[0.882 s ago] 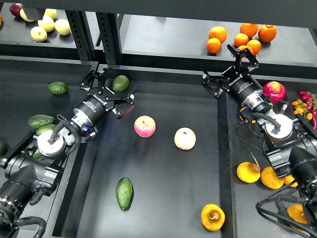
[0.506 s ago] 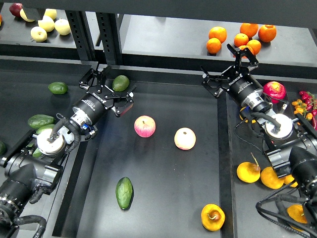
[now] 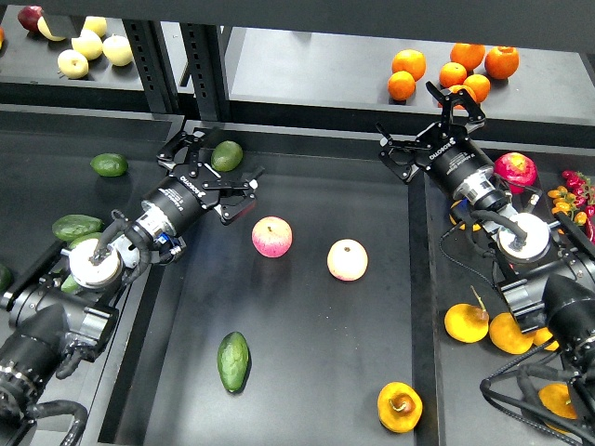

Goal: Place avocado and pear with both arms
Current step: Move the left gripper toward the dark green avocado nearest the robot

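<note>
Fingers [image 3: 216, 177] of both arms spread wide, empty.

The black surface [image 3: 307, 372] in front of me carries five fruits, well apart. Two pink-and-yellow apples [image 3: 271, 237] [image 3: 347, 259] lie side by side at its centre. The avocado [image 3: 233, 361] lies near left; the pear [image 3: 400, 407] lies near right, dimple upward.
</note>
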`<state>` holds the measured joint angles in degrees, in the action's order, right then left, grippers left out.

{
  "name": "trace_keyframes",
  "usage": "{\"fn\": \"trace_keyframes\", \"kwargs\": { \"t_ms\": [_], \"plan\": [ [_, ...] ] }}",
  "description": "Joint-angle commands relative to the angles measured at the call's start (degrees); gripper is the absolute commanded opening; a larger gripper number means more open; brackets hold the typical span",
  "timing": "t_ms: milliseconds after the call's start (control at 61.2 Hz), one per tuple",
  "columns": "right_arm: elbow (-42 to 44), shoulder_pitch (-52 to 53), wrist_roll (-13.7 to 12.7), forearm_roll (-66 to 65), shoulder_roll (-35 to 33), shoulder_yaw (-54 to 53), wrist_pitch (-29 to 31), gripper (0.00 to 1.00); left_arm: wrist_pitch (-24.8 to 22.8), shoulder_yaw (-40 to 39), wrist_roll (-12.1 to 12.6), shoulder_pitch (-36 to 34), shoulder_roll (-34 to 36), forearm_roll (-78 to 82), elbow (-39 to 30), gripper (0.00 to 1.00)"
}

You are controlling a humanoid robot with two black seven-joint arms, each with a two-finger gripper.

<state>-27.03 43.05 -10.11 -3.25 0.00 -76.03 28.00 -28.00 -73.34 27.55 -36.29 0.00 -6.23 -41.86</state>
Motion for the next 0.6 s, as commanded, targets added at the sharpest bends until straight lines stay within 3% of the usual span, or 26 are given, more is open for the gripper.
{"fn": "trace_keyframes", "kwargs": {
  "t_ms": [0,212,588],
  "plan": [
    [0.05,0.02,0.00,0.00,0.00,0.01,0.00,1.00,0.00,3.37,0.45,-2.38,0.00,-0.18,0.20,0.99],
    [0.05,-0.07,0.00,0.00,0.00,0.01,0.00,1.00,0.00,18.91,0.45,-7.12,10.27,-1.15,-1.12,0.99],
    [0.05,-0.07,0.00,0.00,0.00,0.01,0.00,1.00,0.00,48.71,0.45,-16.62,21.88,-0.89,-7.53,0.99]
  ]
}}
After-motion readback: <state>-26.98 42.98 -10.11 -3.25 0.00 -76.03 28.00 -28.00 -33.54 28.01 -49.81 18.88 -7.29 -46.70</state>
